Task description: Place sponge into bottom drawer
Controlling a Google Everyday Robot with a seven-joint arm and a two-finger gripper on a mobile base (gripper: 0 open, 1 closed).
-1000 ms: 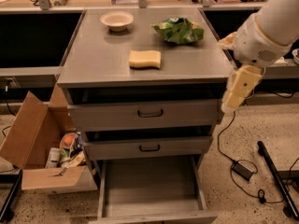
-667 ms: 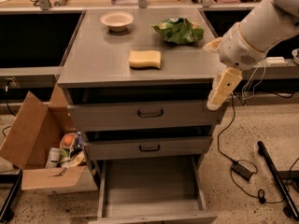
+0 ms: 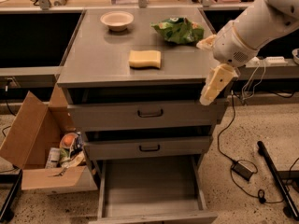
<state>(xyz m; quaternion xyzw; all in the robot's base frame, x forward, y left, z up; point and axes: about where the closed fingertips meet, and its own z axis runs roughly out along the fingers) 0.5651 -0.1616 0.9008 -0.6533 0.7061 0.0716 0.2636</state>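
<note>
The pale yellow sponge (image 3: 145, 59) lies flat on the grey cabinet top (image 3: 93, 64), near its middle front. The bottom drawer (image 3: 149, 185) is pulled out and its plain grey floor is bare. My gripper (image 3: 201, 72) hangs at the cabinet's right front corner, to the right of the sponge and well apart from it. Its cream fingers (image 3: 214, 84) are spread, one pointing down past the top drawer's right end and one pointing left over the top's edge. It holds nothing.
A cream bowl (image 3: 117, 20) and a green snack bag (image 3: 178, 29) sit at the back of the top. The two upper drawers (image 3: 149, 113) are shut. An open cardboard box (image 3: 42, 143) of clutter stands left of the cabinet. Cables and a power brick (image 3: 242, 169) lie on the floor at right.
My arm has swung left, bringing the gripper from beside the cabinet's right side up to its right front corner. The sponge and drawer have not moved.
</note>
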